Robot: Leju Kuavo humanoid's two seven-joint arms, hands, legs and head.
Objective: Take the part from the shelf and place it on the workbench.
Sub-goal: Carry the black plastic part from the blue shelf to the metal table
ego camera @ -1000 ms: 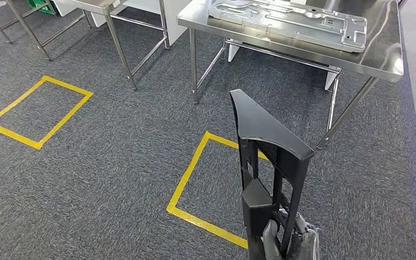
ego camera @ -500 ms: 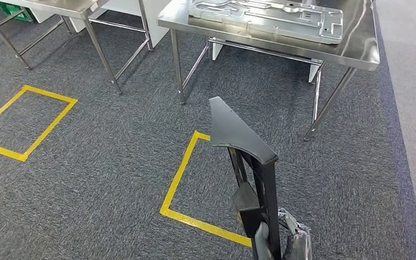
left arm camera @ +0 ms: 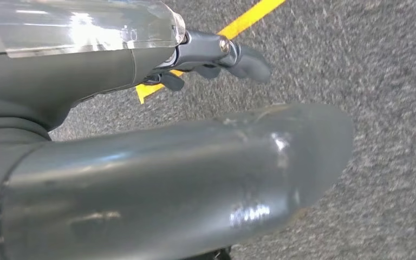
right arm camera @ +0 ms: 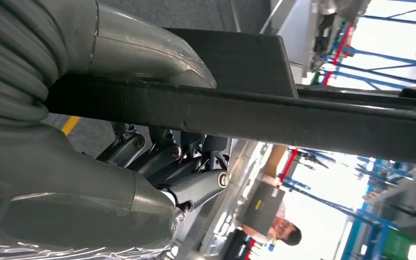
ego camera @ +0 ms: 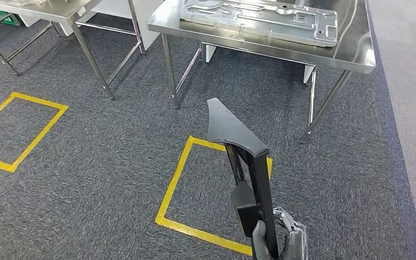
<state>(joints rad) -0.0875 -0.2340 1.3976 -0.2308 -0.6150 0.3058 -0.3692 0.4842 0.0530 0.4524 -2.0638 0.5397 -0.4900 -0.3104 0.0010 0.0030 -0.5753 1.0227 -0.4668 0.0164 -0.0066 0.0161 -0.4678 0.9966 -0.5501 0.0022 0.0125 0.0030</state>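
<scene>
1. The right hand (ego camera: 281,244) grips the part (ego camera: 238,146) — a matte black, angular plastic frame rising upright above its fingers (right arm camera: 195,187).
2. The left hand (left arm camera: 157,179), smooth grey, holds nothing; fingers (left arm camera: 244,59) loosely extended.
3. Beyond the fingers — a shiny steel worktop (ego camera: 352,51) carrying a stamped metal panel (ego camera: 260,19), over coarse grey carpet (ego camera: 97,173).

A factory workshop: steel workbenches (ego camera: 352,54), a stamped metal panel (ego camera: 260,19), yellow floor-tape boxes (ego camera: 173,184).

I'm seeing a matte black part (ego camera: 237,142) standing against speckled dark grey carpet (ego camera: 97,162). Yellow tape squares (ego camera: 174,179) are showing at nine and six o'clock, and the workbench (ego camera: 352,51) at twelve is gleaming silver.
</scene>
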